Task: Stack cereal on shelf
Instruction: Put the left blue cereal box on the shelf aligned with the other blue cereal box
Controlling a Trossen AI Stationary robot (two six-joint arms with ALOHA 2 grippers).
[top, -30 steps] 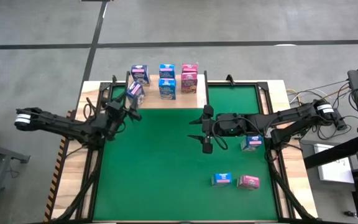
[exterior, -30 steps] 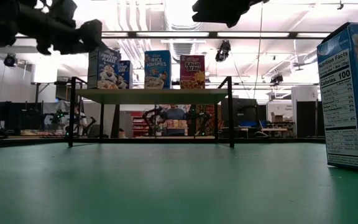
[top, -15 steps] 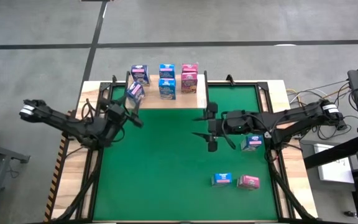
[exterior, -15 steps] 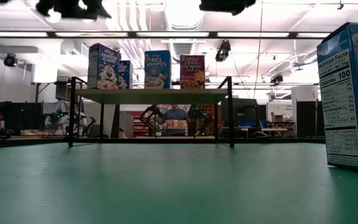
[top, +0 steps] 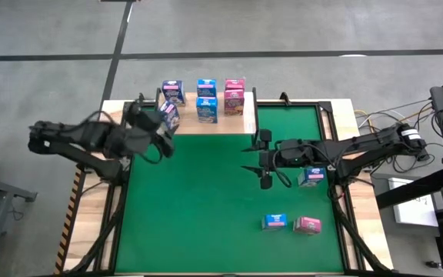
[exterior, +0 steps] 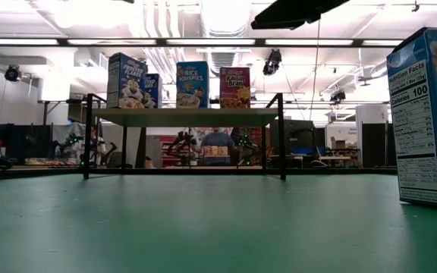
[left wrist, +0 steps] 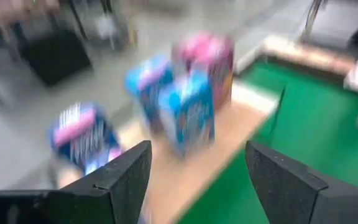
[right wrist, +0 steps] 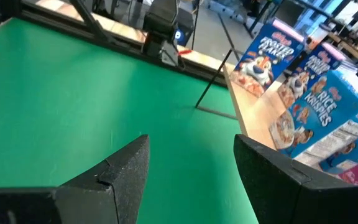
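Observation:
The wooden shelf point(top: 206, 123) stands at the mat's far edge on black legs. Several cereal boxes stand on it: two white-purple point(top: 173, 92) point(top: 168, 115), two blue point(top: 207, 87) point(top: 207, 110) and two pink point(top: 234, 85) point(top: 234, 101). They also show in the low view point(exterior: 193, 83). My left gripper point(top: 160, 138) is open and empty, high beside the shelf's left end point(left wrist: 197, 155). My right gripper point(top: 262, 161) is open and empty above the mat's middle point(right wrist: 191, 146). A white-purple box, a blue one point(top: 311, 177) point(top: 274, 221) and a pink one point(top: 308, 225) rest on the mat at the right.
The green mat point(top: 206, 215) lies inside a wooden table rim point(top: 91, 231) with black rails. In the low view one blue box point(exterior: 431, 117) stands close at the right. Cables and gear lie off the table's right edge point(top: 437, 115).
My left gripper has risen from beside the white-purple boxes at the shelf's left end, out of the low view, and its arm has shifted slightly toward the table's right. The boxes stay put. My right gripper has drifted slightly toward the table's right edge.

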